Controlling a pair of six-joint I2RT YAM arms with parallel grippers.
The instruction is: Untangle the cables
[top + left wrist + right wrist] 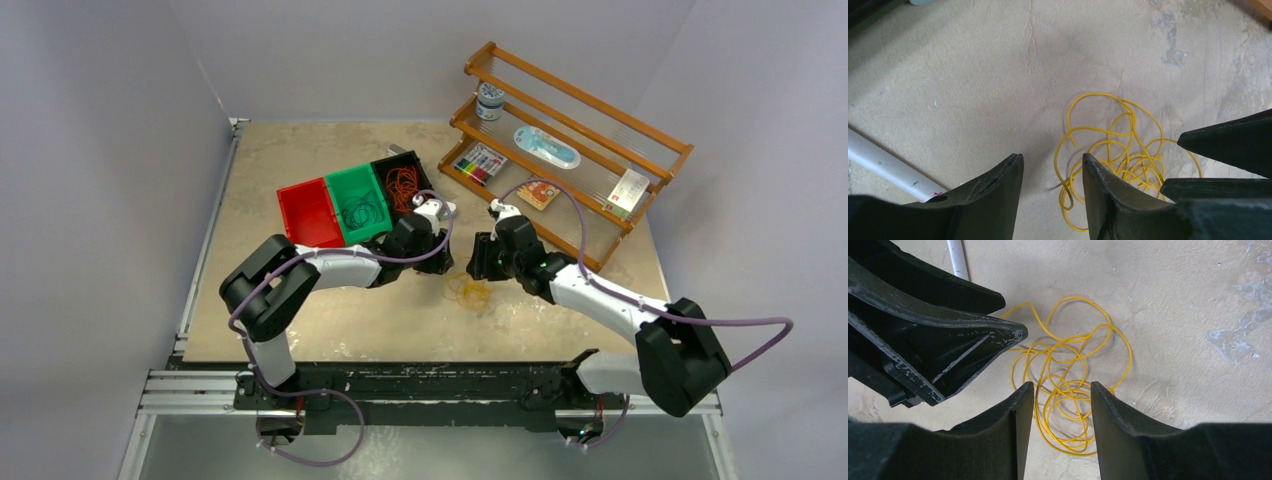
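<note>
Two half-open grippers, nose to nose over a yellow cable (469, 291) on the table (300, 330).

Bolted at the near edge, elbows raised and folded, forearms stretched inward toward the table's middle. Left gripper (1053, 160) pitched down, fingers parted partway, loops of the loose yellow tangle between them, the rest just beside one finger. Right gripper (1062, 387) facing it, tipped down too, fingers parted about as much, hanging over the tangle's loops and pinching none. Tips of the two close together, not touching. Yellow cable flat on the table, nearer the near edge than the far one, slightly right of middle. Farther back, toward the far edge, in a row: red bin (308, 212), green bin (345, 190) with a green cable (362, 212), black bin (385, 162) with an orange cable (402, 185). At the far right corner, a wooden rack (570, 150).
</note>
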